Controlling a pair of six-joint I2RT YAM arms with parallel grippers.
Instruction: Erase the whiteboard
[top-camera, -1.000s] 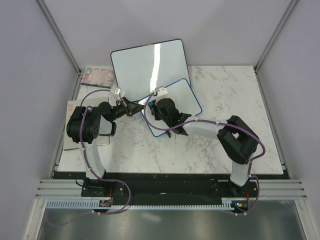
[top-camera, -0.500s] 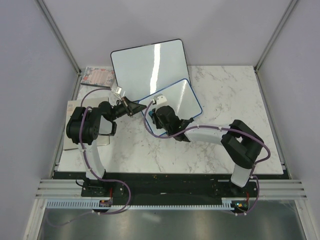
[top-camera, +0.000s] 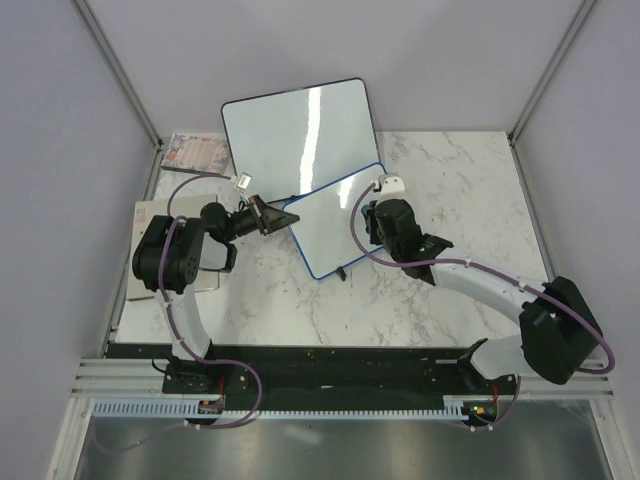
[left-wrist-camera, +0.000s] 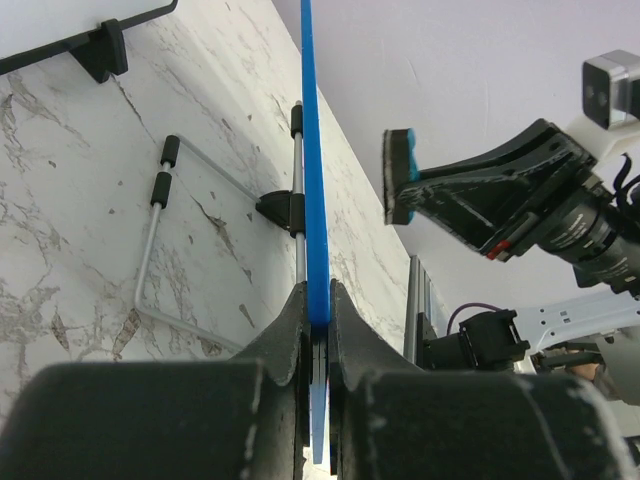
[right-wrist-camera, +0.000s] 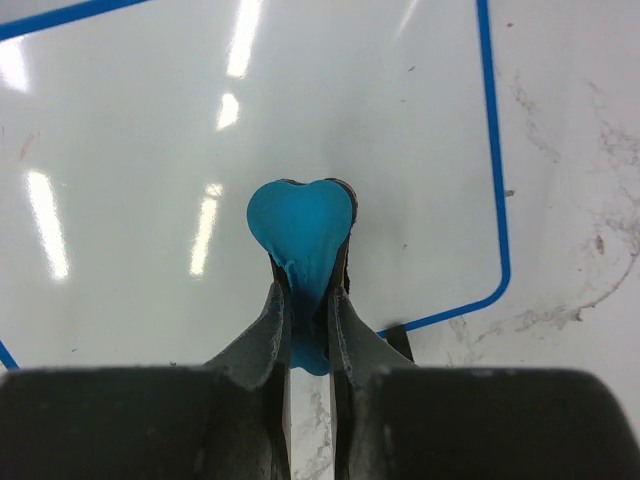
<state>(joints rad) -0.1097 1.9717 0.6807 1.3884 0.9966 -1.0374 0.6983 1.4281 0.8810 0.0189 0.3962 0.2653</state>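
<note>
The whiteboard (top-camera: 335, 225) stands on the marble surface (top-camera: 450, 170), its edge pinched by the left end effector (left-wrist-camera: 317, 297). The right end effector (right-wrist-camera: 306, 292) clamps a blue eraser (right-wrist-camera: 300, 222) just off it. The board looks wiped clean, with maybe 1 faint red speck left.

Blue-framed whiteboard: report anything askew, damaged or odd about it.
The whiteboard sits askew, turned diagonal to the edges of the table, with the left gripper shut on its left edge. The right gripper holds a blue heart-shaped eraser just clear of its surface. No damage or spill shows.
</note>
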